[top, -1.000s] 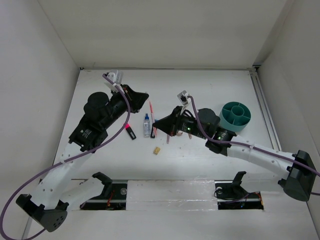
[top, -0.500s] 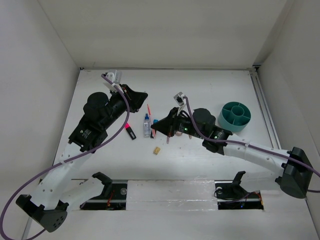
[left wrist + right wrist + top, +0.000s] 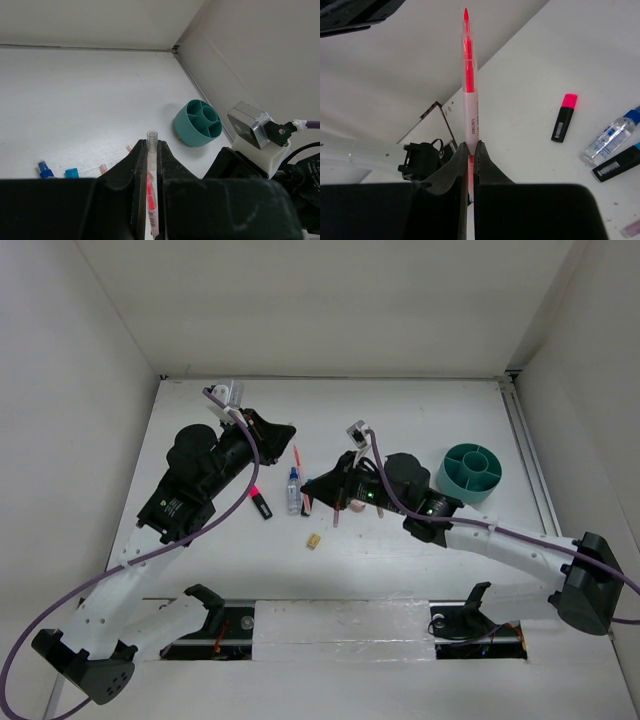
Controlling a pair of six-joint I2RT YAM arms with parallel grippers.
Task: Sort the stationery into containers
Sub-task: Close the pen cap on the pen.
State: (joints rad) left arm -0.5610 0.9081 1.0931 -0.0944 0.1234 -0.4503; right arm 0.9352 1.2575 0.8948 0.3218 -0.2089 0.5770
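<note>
My left gripper (image 3: 151, 143) is shut on a clear pen cap (image 3: 151, 136); from above a salmon pen sticks out of the right gripper. That salmon pen (image 3: 470, 85) stands straight ahead of my right gripper (image 3: 472, 145), which is shut on its lower end. The right gripper (image 3: 309, 487) hovers over the loose stationery: a black marker with a pink cap (image 3: 261, 504), a clear blue-capped bottle (image 3: 293, 490) and a tiny tan piece (image 3: 314, 541). The round teal cup with dividers (image 3: 470, 472) stands to the right, also in the left wrist view (image 3: 198, 122).
White walls close in the table at the back and both sides. The right arm's wrist camera (image 3: 252, 129) sits just left of the teal cup. A blue-capped black marker (image 3: 616, 163) lies beside the bottle (image 3: 610, 140), under the right gripper.
The right arm has slid a little to the left, its gripper still over the bottle and markers. The left arm and its pen cap have hardly moved.
</note>
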